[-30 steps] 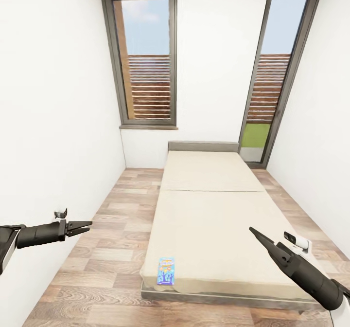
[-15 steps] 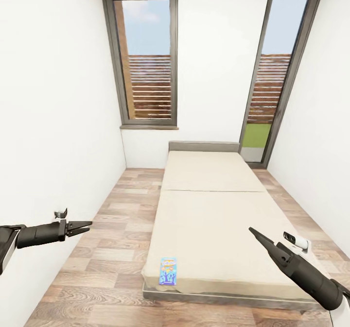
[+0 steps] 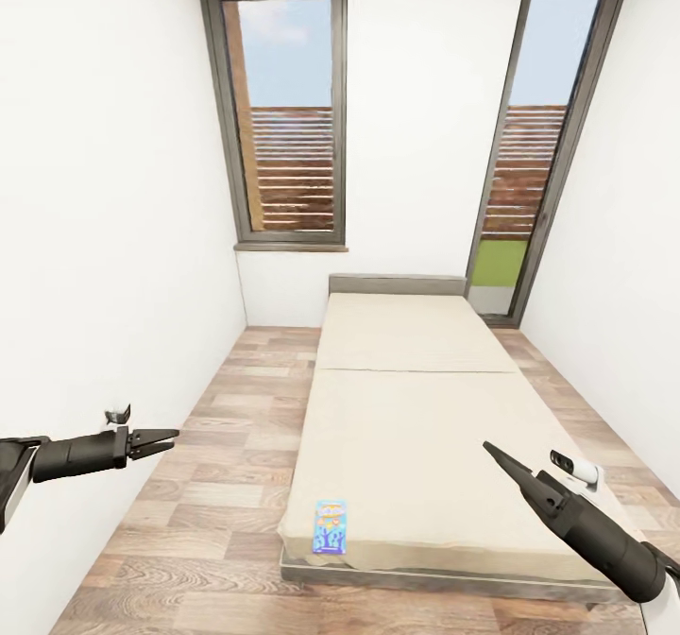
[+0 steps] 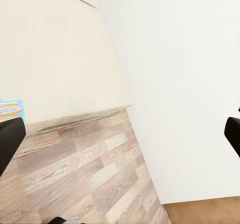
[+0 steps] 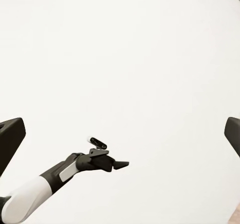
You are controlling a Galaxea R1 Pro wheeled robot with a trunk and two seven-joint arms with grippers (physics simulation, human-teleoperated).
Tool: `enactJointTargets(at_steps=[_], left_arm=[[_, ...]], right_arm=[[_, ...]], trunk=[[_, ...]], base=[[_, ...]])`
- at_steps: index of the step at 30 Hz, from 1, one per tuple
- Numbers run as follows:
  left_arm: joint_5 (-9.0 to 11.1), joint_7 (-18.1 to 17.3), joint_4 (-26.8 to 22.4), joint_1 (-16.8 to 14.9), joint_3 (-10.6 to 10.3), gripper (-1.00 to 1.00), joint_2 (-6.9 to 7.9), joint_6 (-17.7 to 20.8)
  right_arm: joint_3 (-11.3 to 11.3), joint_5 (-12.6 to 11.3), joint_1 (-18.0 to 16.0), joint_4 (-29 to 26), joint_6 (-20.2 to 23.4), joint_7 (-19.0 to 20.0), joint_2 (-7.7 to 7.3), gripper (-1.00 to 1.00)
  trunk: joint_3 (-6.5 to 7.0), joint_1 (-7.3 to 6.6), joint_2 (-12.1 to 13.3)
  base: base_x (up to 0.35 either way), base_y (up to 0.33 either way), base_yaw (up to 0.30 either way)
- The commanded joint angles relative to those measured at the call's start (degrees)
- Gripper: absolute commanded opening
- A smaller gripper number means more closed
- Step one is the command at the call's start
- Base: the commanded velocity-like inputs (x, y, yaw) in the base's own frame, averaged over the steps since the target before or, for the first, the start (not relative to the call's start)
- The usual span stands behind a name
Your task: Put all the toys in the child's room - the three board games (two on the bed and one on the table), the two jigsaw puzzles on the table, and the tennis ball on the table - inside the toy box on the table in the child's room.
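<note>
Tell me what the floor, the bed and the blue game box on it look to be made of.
Floor: wood or wood-look laminate, matte, going by the brown and grey grained planks.
Bed: a beige mattress that looks like soft matte cloth, with a seam across its middle, on a grey frame whose material is unclear.
Blue game box: probably printed cardboard, flat with colourful artwork; too small to be sure.

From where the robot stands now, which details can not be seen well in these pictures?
- Blue board game on the bed: print too small in the head view; cut by the edge in the left wrist view.
- Right gripper: seen edge-on in the head view, so its opening is unclear.
- Bed's right near corner: covered by the right arm.
</note>
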Motion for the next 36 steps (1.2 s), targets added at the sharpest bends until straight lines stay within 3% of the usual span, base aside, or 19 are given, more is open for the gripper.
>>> enactJointTargets(at_steps=[1, 7, 12, 14, 15, 21, 24, 29, 36], left_arm=[[-0.5, -0.4, 0.0, -0.1, 0.1, 1.00, -0.03, 0.6], [-0.5, -0.4, 0.0, -0.1, 0.1, 1.00, -0.06, 0.5], [-0.4, -0.4, -0.1, -0.1, 0.1, 1.00, -0.06, 0.5], [-0.4, -0.4, -0.1, -0.1, 0.1, 1.00, -0.06, 0.5], [-0.5, -0.4, -0.2, -0.1, 0.1, 1.00, -0.06, 0.5], [-0.6, -0.4, -0.2, -0.1, 0.1, 1.00, -0.06, 0.6], [-0.5, -0.4, -0.2, -0.1, 0.2, 1.00, -0.01, 0.6], [-0.6, -0.4, -0.2, -0.1, 0.3, 1.00, 0.01, 0.6], [-0.7, -0.4, -0.2, -0.1, 0.4, 1.00, 0.02, 0.8]], right_arm=[[0.0, -0.1, -0.1, 0.0, 0.5, 0.0, -0.01, 1.00], [0.2, 0.0, -0.1, 0.3, 0.5, -2.6, 0.03, 1.00], [1.6, -0.1, -0.1, 0.5, 0.6, -8.1, 0.21, 1.00], [3.0, -0.2, -0.1, 0.6, 0.6, -10.9, 0.26, 1.00], [4.7, -0.3, -0.1, 0.9, 0.6, -13.7, 0.30, 1.00], [10.2, -0.6, -0.1, 4.6, 0.0, -20.0, 0.42, 1.00], [13.2, -0.7, -0.2, 10.0, -0.8, -22.0, 0.73, 1.00], [15.0, -0.5, -1.5, 20.7, -3.3, -23.1, 1.56, 1.00], [16.0, -0.1, -9.7, 42.5, -5.8, -25.4, 2.59, 1.00]], trunk=[[-0.14, 0.04, -0.1], [-0.14, 0.04, -0.1], [-0.14, 0.04, -0.1], [-0.14, 0.04, -0.1], [-0.14, 0.04, -0.1], [-0.14, 0.04, -0.1], [-0.14, 0.04, -0.1], [-0.14, 0.04, -0.1], [-0.67, 0.70, -1.3]], base=[[0.000, 0.090, 0.000], [0.000, 0.061, 0.000], [0.000, 0.018, 0.000], [0.000, 0.008, 0.000], [0.000, 0.004, 0.000], [0.000, 0.002, 0.000], [0.000, 0.000, 0.000], [0.000, 0.000, 0.000], [0.000, 0.000, 0.000]])
